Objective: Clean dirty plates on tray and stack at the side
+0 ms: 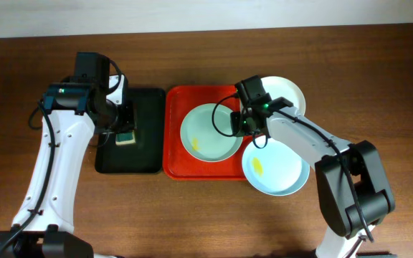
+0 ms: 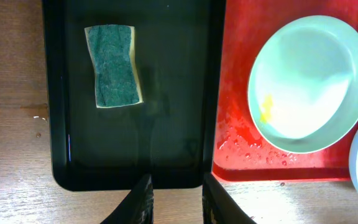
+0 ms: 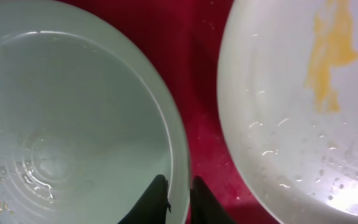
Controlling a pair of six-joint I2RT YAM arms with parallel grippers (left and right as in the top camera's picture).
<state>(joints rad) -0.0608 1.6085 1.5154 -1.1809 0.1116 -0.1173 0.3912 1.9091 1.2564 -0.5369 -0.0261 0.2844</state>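
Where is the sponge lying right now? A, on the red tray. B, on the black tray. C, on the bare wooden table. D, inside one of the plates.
B: the sponge, green side up, lies flat on the black tray, which sits to the left of the red tray.
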